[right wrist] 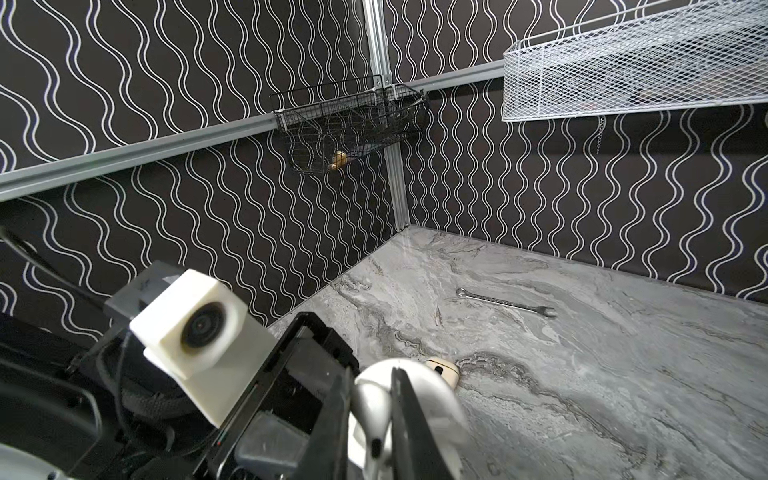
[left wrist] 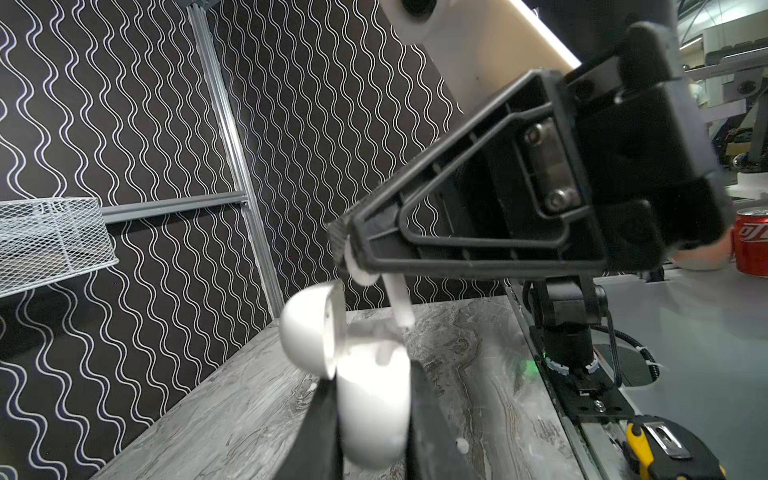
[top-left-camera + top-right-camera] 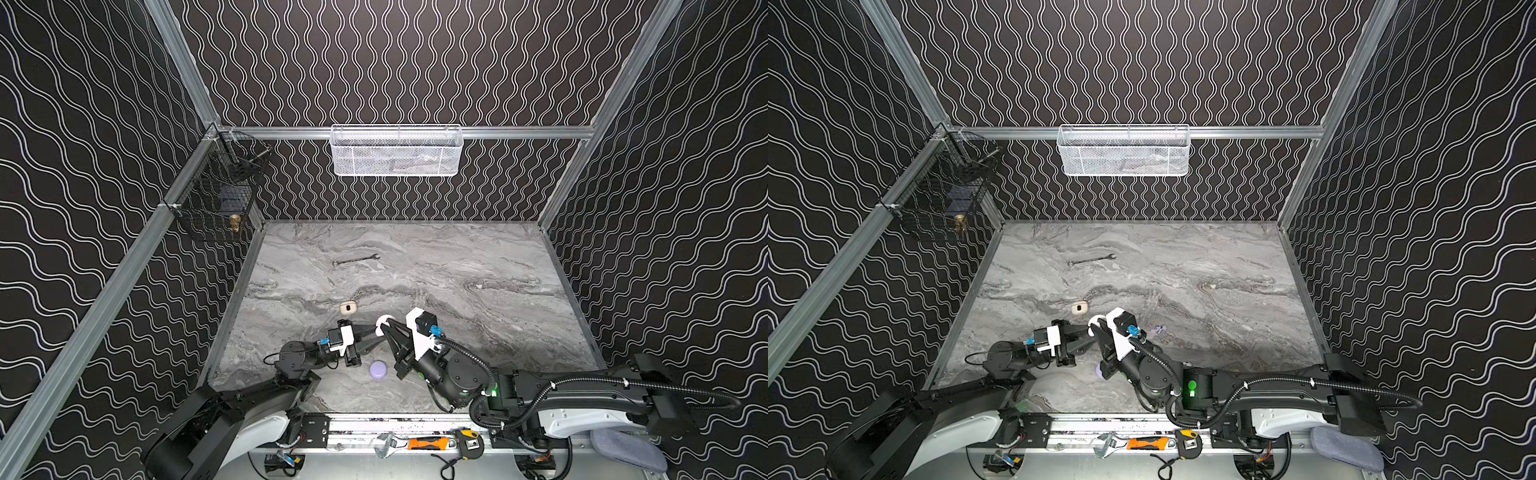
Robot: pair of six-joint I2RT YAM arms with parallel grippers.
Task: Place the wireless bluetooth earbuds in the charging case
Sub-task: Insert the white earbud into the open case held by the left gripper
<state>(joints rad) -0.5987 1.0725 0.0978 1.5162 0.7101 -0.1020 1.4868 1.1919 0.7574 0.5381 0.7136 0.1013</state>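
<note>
Over the front half of the bench [image 3: 457,270], the left gripper's [image 2: 372,386] jaws clamp the open white charging case [image 2: 370,432]. The right gripper's [image 1: 370,399] jaws pinch a white earbud [image 2: 397,301], stem down, just above it. The stem should line up with its socket before a gentle lowering. Beyond, a red can's [image 2: 752,241] white lettering is cut off and unreadable.

Grey-veined marble across the tabletop [image 3: 478,257]; white wavy lines over black on the walls [image 3: 395,62]; plain white on charging case [image 2: 370,407] and earbud [image 2: 399,303]; lavender case [image 3: 378,370]; cream case [image 3: 348,308]; red can [image 2: 752,245].
</note>
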